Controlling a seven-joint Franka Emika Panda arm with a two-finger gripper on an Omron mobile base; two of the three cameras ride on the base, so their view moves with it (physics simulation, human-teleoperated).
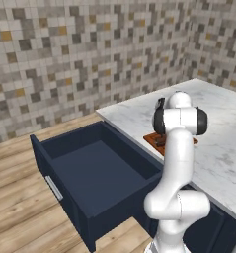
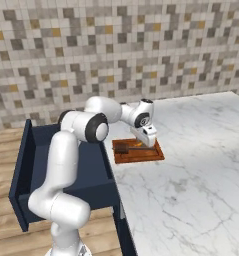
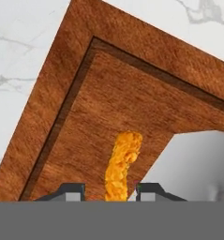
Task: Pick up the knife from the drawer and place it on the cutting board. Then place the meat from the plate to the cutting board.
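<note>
Main risk: the small orange-brown meat lump (image 3: 123,164) sits between the gripper (image 3: 109,188) tips, jaws a little apart, w/ no clear contact, so lifting away could drag or roll it off the flat reddish-brown wooden cutting board (image 3: 108,101) if it snags a finger. A pale grey shape, prob. the knife blade (image 3: 197,161), lies on the board beside it. White arm reaches from the base across the white marble counter (image 2: 191,165), wrist bent down over the board; deep navy drawer (image 1: 97,168) hangs open.

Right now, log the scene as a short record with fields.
end effector: low over the cutting board, one tip on each side of the meat, jaws slightly apart
meat: orange-brown strip lying on the board, inside the groove
cutting board: flat on the marble counter, near the edge by the drawer
drawer: pulled open
</note>
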